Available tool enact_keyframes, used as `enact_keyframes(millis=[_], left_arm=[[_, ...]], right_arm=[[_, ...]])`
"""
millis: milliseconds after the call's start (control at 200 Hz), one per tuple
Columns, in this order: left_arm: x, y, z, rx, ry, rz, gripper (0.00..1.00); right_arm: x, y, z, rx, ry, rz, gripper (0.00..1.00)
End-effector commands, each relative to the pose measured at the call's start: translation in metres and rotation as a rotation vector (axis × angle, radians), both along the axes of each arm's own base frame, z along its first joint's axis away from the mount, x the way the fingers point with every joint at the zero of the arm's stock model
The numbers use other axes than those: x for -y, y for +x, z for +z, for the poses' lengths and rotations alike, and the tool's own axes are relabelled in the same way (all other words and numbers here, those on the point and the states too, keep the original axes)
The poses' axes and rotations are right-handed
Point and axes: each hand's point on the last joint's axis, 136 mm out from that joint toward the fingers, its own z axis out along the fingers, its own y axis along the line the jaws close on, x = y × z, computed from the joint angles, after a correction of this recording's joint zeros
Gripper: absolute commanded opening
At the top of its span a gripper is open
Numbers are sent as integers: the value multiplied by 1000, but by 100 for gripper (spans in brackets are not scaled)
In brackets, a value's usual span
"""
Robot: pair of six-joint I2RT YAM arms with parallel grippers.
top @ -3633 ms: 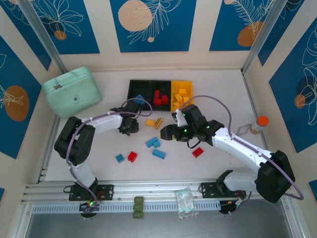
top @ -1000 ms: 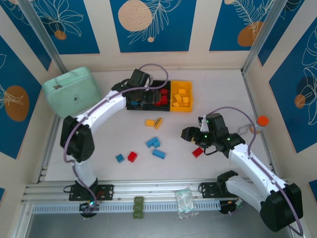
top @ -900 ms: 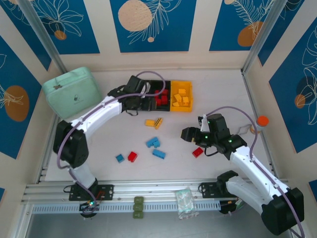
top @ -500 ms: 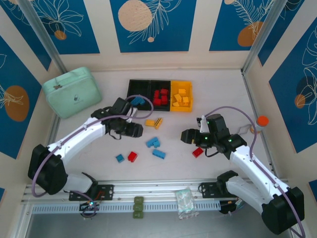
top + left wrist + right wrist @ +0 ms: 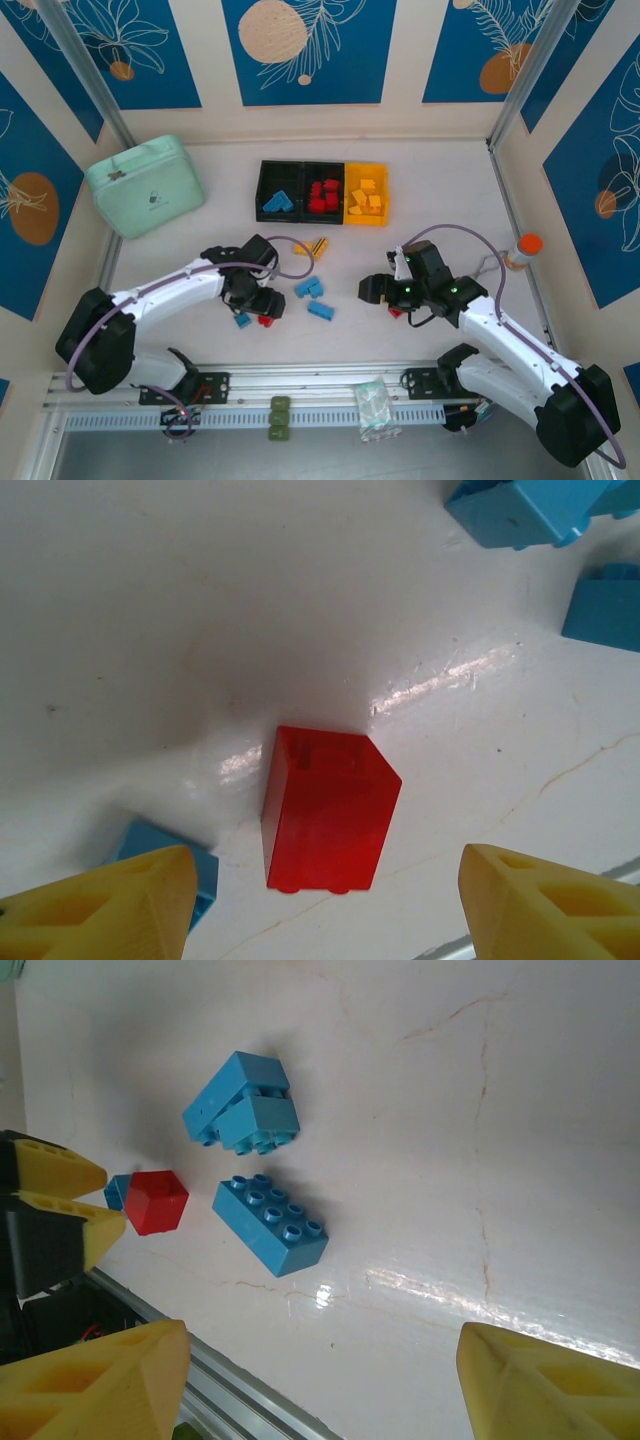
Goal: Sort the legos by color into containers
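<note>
The containers point(image 5: 322, 168) sit at the back: a black bin with blue legos point(image 5: 278, 203), a black bin with red ones point(image 5: 323, 195), and a yellow bin with yellow ones point(image 5: 366, 196). My left gripper point(image 5: 266, 304) point(image 5: 325, 902) is open, low over a loose red brick point(image 5: 328, 810) that lies on the table between its fingers, untouched. A small blue brick point(image 5: 150, 842) lies beside it. My right gripper point(image 5: 374, 290) point(image 5: 322, 1380) is open and holds nothing. Blue bricks point(image 5: 245, 1105) point(image 5: 270, 1225) lie ahead of it. A yellow brick point(image 5: 303, 247) and a striped one point(image 5: 320, 246) rest mid-table.
A mint-green case point(image 5: 145, 185) stands at the back left. An orange-capped bottle point(image 5: 523, 250) stands by the right wall. Another red brick point(image 5: 396, 312) peeks out under my right arm. The metal rail point(image 5: 320, 385) runs along the near table edge.
My left arm has swung back from the left black bin to the near table and now hovers over the red brick with its jaws wider. My right gripper has shifted slightly toward the near edge.
</note>
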Motion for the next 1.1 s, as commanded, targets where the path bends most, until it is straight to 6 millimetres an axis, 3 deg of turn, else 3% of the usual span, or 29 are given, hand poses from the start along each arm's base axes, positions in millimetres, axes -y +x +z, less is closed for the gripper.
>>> enact_keyframes(millis=[0, 215, 300, 430, 555, 745, 1096], left_arm=[[-1, 0, -12, -8, 37, 12, 69], [2, -4, -30, -35, 72, 15, 58], [5, -1, -28, -19, 67, 19, 51], [8, 2, -22, -7, 58, 22, 34], [12, 8, -11, 19, 50, 22, 26], [28, 38, 20, 117, 4, 33, 24], [76, 117, 70, 239, -97, 49, 24]], right_arm=[[0, 1, 1, 7, 1, -17, 71], [1, 2, -3, 7, 3, -27, 71], [1, 2, -4, 5, 1, -31, 71], [1, 3, -4, 6, 0, -32, 71], [1, 4, -3, 13, 3, -33, 71], [0, 9, 1, 25, 13, -34, 71], [-5, 18, 14, 65, 42, -35, 71]])
